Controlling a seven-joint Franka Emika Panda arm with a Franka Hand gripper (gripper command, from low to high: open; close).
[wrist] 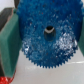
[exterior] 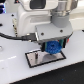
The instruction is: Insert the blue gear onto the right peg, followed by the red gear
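Observation:
The blue gear hangs under my gripper, just above the black-rimmed grey plate. In the wrist view the blue gear fills most of the picture, its toothed rim showing and a dark hole at its centre hub. My fingers press on its two sides, so the gripper is shut on it. The right peg is hidden behind the gear and the hand. A sliver of the red gear shows at the wrist picture's corner.
The white robot arm fills the upper part of the exterior view. A white table surface surrounds the plate. A dark cable runs in from the exterior view's left.

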